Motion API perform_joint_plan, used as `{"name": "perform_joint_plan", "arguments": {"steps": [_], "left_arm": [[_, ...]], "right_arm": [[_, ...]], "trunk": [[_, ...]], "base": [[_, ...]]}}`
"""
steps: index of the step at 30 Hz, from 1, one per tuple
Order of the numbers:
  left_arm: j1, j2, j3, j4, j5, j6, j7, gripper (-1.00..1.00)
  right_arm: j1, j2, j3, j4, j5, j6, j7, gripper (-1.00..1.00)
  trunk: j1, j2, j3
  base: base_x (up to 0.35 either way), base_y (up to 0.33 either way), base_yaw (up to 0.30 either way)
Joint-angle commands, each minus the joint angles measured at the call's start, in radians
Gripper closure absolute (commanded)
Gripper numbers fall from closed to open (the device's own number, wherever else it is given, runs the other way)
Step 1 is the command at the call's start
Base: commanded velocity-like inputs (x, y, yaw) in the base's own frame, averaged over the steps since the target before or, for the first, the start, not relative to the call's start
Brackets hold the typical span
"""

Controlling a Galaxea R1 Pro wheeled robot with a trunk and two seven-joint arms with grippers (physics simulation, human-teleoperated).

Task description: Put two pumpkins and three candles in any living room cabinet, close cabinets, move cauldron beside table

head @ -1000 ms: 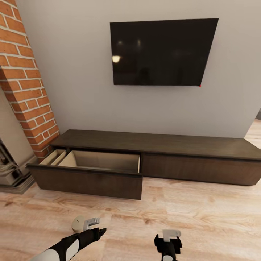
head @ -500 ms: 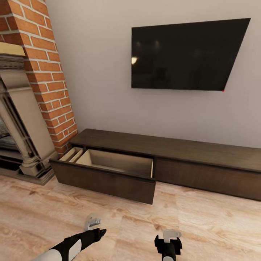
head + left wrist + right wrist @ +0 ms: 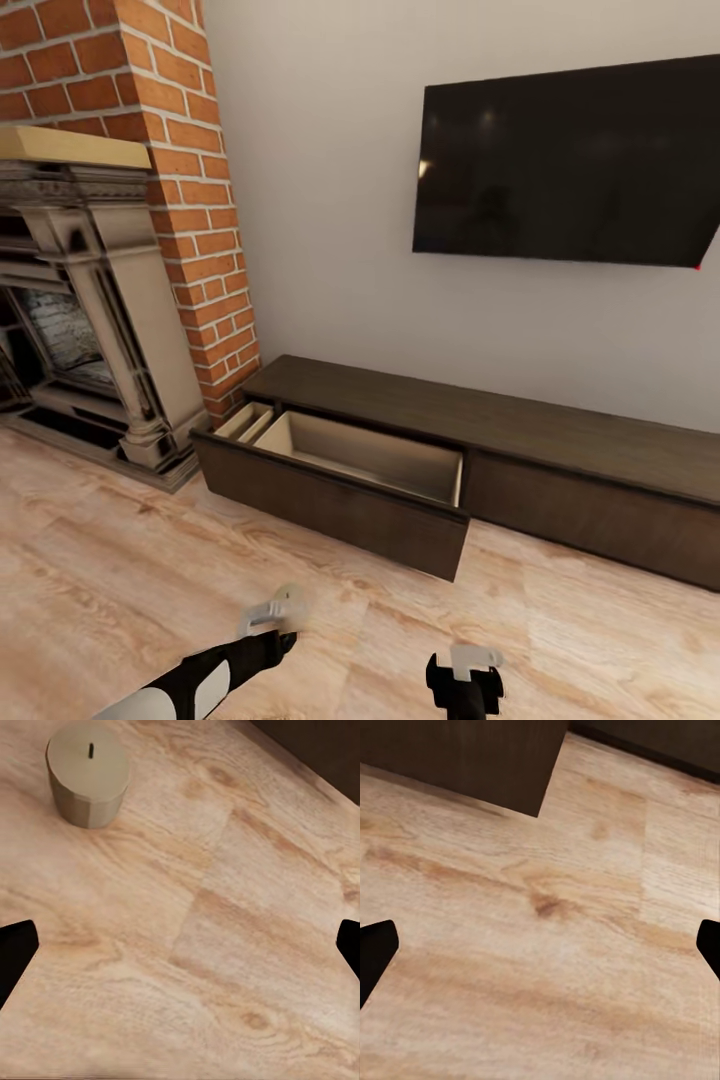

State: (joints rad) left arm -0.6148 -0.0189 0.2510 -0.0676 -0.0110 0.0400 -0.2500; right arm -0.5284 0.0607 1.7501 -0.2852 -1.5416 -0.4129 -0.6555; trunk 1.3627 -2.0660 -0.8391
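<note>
The long dark-brown cabinet (image 3: 520, 440) runs along the far wall beneath a wall-mounted television (image 3: 570, 165). Its left drawer (image 3: 340, 495) stands pulled out toward the robot, showing a pale beige inside; what lies in it, if anything, cannot be made out from the head view. The drawer front to the right of it sits flush and closed. To the left of the cabinet rises a red brick column (image 3: 190, 180), and further left stands the ornate beige fireplace (image 3: 90, 300).

Near the robot, both arms hang low over the wooden floor (image 3: 120, 560). The left gripper (image 3: 275, 612) has its fingers spread wide and holds nothing; in the left wrist view the dark fingertips (image 3: 15, 952) sit at opposite edges with bare boards between them. A grey-beige candle (image 3: 88, 772) stands upright on the floor beyond that gripper, apart from it. The right gripper (image 3: 470, 662) is likewise spread and empty, its fingertips (image 3: 375, 949) far apart over bare floor, with the corner of the open drawer ahead of it.
</note>
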Motion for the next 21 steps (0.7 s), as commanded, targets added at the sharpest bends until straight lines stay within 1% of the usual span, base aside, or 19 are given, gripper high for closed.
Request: {"name": "perform_joint_plan", "arguments": {"steps": [1,9,12,13,18,21], "left_arm": [[0.0,-0.001,0.007,-0.001,-0.001,0.004,-0.003,-1.0],[0.0,-0.001,0.007,0.001,0.0,0.006,-0.003,-1.0],[0.0,-0.007,0.007,0.008,0.0,0.006,-0.003,-1.0],[0.0,-0.012,0.007,0.017,0.001,0.006,-0.003,-1.0],[0.0,-0.013,0.007,0.018,0.002,0.006,-0.003,-1.0],[0.0,-0.013,0.007,0.018,0.002,0.006,-0.003,-1.0]], "right_arm": [[0.0,0.0,0.008,-0.002,-0.008,-0.007,-0.004,-1.0],[0.001,-0.001,0.009,-0.002,-0.008,-0.011,-0.004,-1.0],[0.001,-0.001,0.009,-0.002,-0.008,-0.012,-0.004,-1.0],[0.001,-0.001,0.009,-0.002,-0.007,-0.012,-0.004,-1.0],[0.001,-0.001,0.009,-0.002,-0.007,-0.011,-0.004,-1.0],[0.001,-0.001,0.009,-0.002,-0.007,-0.011,-0.004,-1.0]], "trunk": [[-0.004,0.007,0.002],[-0.035,0.063,0.027],[-0.046,0.084,0.037],[-0.05,0.091,0.04],[-0.069,0.126,0.056],[-0.081,0.147,0.065]], "base": [[0.0,0.0,0.284],[0.0,0.0,0.284],[0.0,0.0,0.282],[0.0,0.0,0.226],[0.0,0.0,0.208],[0.0,0.0,0.112]]}}
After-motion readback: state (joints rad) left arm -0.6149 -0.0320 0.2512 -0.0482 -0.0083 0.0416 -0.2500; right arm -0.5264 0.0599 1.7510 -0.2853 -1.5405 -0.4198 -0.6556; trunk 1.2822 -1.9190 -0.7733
